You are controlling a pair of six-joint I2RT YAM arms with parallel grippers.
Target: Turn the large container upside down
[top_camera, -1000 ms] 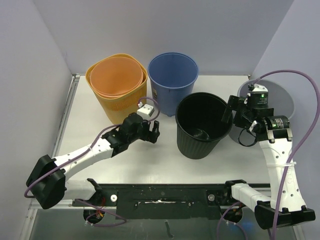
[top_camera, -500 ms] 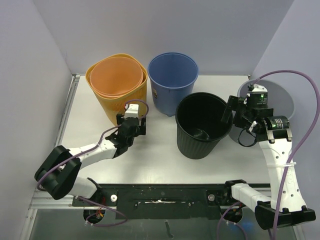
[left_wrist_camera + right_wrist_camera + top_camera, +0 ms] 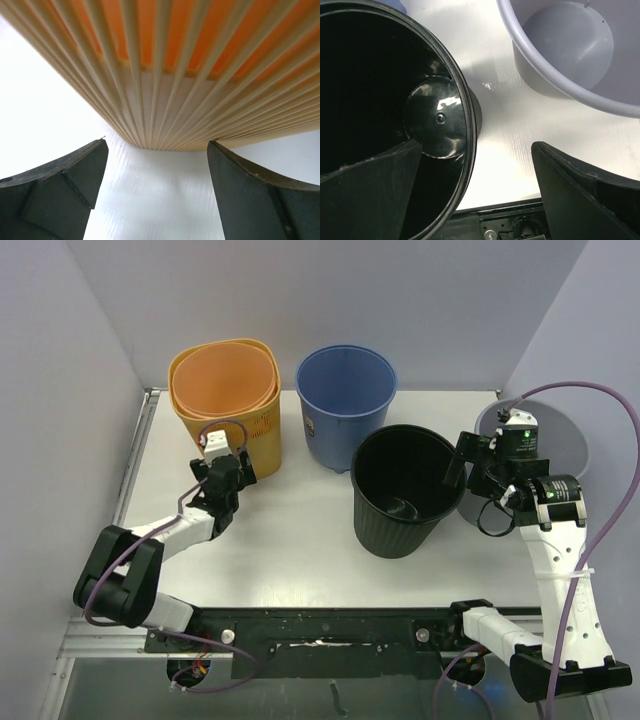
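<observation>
The large yellow-orange slatted basket (image 3: 222, 390), with an orange bin nested inside it, stands upright at the back left. My left gripper (image 3: 228, 478) is open and low on the table, against the basket's near base. In the left wrist view the basket's ribbed wall (image 3: 165, 65) fills the top, and its bottom edge sits just ahead of my open gripper (image 3: 156, 150), between the two fingers. My right gripper (image 3: 463, 468) is open and straddles the right rim of the black bin (image 3: 400, 490). In the right wrist view one finger of that gripper (image 3: 477, 146) is inside the bin (image 3: 380, 75) and one is outside.
A blue bin (image 3: 345, 400) stands at the back centre. A grey bin (image 3: 560, 435) stands at the right edge behind my right arm and also shows in the right wrist view (image 3: 570, 45). Walls close in the table at the left, back and right.
My left arm has swung left and back, from beside the black bin to the basket's base. The basket has shifted slightly left. The right arm has not moved.
</observation>
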